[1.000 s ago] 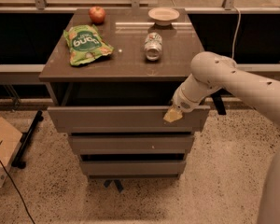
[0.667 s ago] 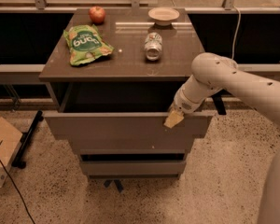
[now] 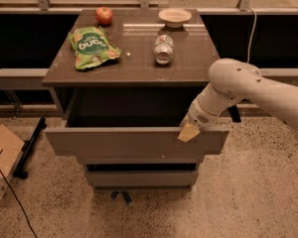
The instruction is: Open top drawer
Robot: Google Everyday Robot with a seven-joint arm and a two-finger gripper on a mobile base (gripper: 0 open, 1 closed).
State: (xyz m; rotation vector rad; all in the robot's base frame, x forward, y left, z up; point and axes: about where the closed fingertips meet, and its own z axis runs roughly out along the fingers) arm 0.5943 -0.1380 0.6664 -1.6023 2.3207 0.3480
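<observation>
1. So, the top drawer (image 3: 124,143) sticks well out from under the surface (image 3: 139,58), mostly open I'd say.
2. My claw (image 3: 188,132) sits at the front panel's top edge, right end, presumably because there's no handle to grab; can't tell whether it's wide or narrow.
3. Chip bag (image 3: 93,46), can (image 3: 163,49), bowl (image 3: 175,17) and apple (image 3: 104,16) sit up top, clear of the pull.

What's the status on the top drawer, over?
Gripper at top drawer front's upper right edge. Drawer pulled well out. Nothing seen in its way.
</observation>
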